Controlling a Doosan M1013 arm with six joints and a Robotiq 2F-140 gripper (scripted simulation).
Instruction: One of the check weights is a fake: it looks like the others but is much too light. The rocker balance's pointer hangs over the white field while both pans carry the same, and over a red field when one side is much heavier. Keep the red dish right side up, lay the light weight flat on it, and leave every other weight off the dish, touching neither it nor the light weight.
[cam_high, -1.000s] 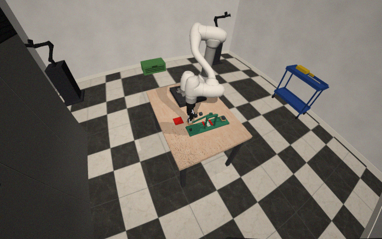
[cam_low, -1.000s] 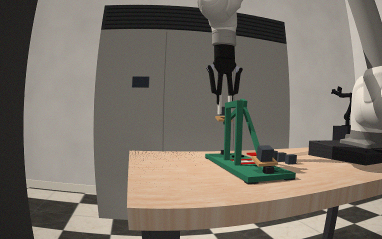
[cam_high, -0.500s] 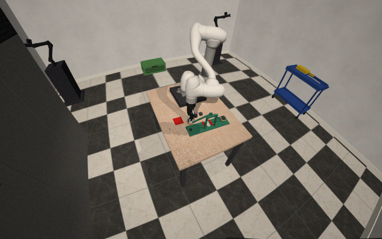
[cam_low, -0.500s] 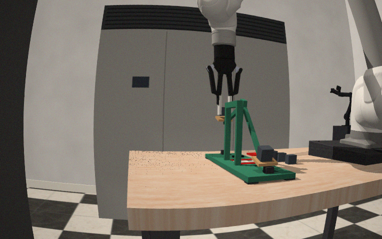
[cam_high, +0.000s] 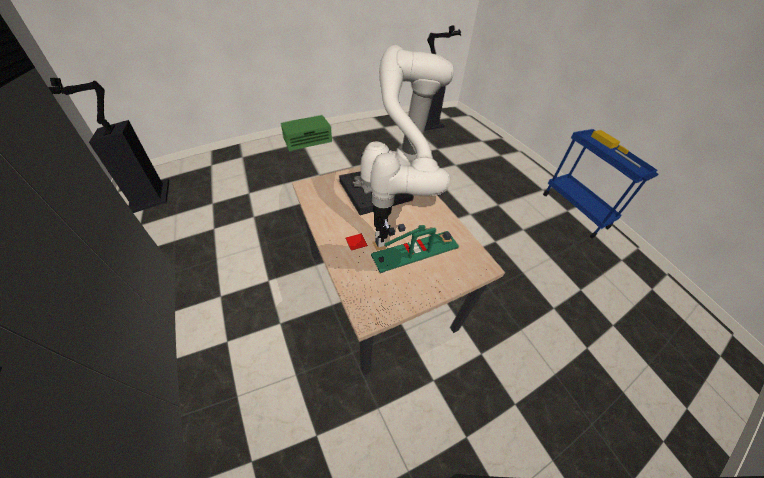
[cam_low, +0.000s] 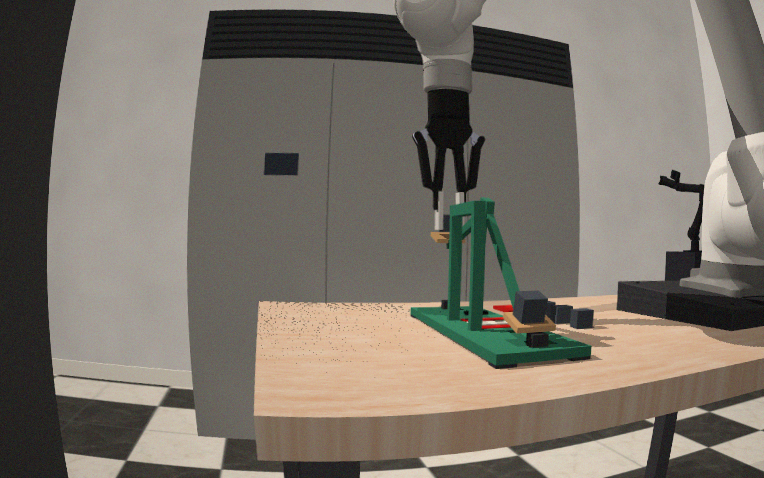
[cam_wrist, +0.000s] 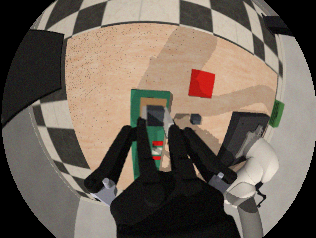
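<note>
The green rocker balance (cam_high: 394, 261) (cam_low: 507, 353) (cam_wrist: 135, 107) is tilted: its near pan in the exterior view is low and bears a dark grey weight (cam_low: 530, 307) (cam_high: 446, 235); its far pan is raised. My gripper (cam_high: 380, 242) (cam_low: 448, 219) (cam_wrist: 154, 113) is shut on another dark weight (cam_low: 446, 223) (cam_wrist: 156, 114) at the raised pan. The pointer's exact place over the fields is not readable. The red dish (cam_high: 355, 241) (cam_wrist: 202, 83) lies flat and empty beside the balance. Loose weights (cam_high: 401, 227) (cam_low: 581, 317) (cam_wrist: 195, 119) stand on the table; some are partly hidden.
The balance's green upright frame (cam_low: 476, 264) stands close to the fingers in the exterior view. The arm's black base plate (cam_high: 350, 191) (cam_low: 664, 307) (cam_wrist: 245, 130) is at the table's back. A blue cart (cam_high: 585, 200) and a green box (cam_high: 307, 133) stand off the table.
</note>
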